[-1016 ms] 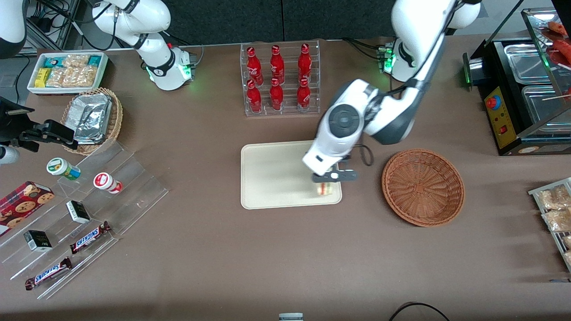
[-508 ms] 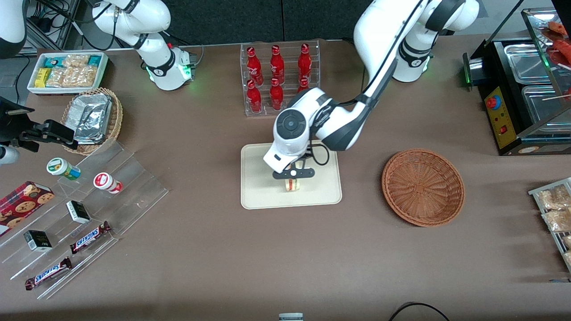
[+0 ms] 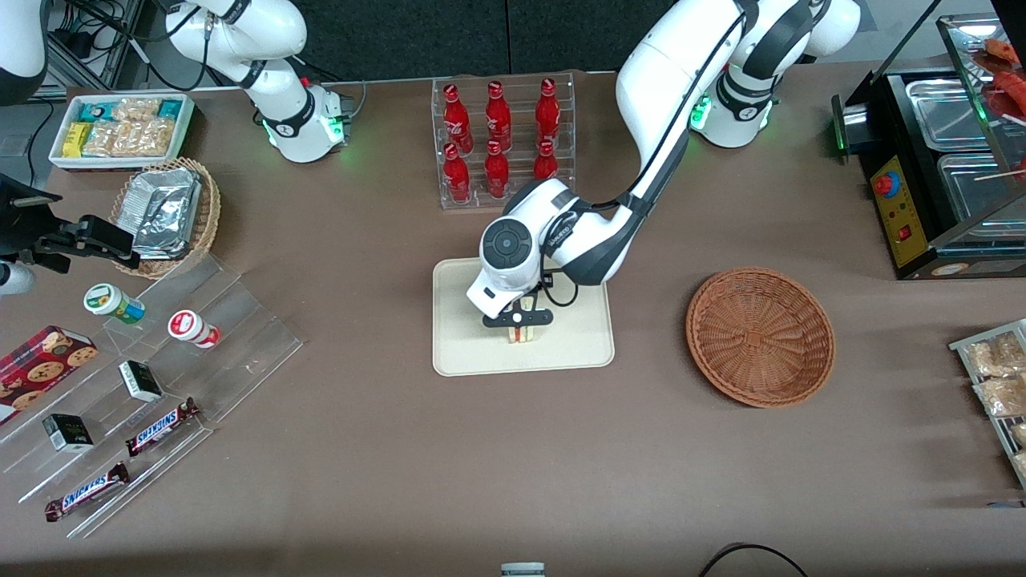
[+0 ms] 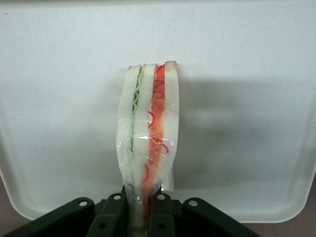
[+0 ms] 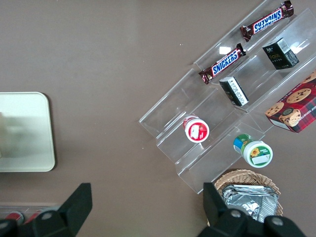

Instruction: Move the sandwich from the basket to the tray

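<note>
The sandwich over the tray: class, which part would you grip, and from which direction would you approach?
Grip the sandwich across its two flat bread faces at one narrow end, approaching from above, as the hand does now over the tray. The wedge is thin and stands on edge, so its faces suit two fingers; squeeze gently, since it looks soft.

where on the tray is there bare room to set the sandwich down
The tool holds the sandwich over the tray. Bare tray lies on both sides of the sandwich, about equally wide. The arm crowds the edge nearest the bottle rack.

Red bottles (image 3: 501, 144) in clear rack, foil packets (image 3: 164, 210) in tan basket, Snickers bars (image 3: 120, 461)
</note>
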Robot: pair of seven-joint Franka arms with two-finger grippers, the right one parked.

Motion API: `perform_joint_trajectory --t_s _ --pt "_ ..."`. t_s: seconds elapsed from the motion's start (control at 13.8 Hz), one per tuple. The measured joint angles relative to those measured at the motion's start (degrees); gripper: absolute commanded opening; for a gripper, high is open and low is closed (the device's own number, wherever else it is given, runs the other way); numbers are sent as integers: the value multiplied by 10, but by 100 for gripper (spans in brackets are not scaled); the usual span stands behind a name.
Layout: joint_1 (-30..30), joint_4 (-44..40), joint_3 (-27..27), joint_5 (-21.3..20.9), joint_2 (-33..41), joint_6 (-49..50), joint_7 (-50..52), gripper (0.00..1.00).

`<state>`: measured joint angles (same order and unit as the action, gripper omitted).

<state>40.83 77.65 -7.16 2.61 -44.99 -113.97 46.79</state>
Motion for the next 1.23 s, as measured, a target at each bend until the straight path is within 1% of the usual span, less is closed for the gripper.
perform_joint_trajectory --t_s 0.22,0.29,0.36,1.23 --pt "3 -1 0 0 -1 -1 0 0" --pt "3 -1 0 0 -2 -1 0 36" --pt "3 -1 0 0 -3 -1 0 99" --pt "3 -12 7 0 -2 -15 0 100"
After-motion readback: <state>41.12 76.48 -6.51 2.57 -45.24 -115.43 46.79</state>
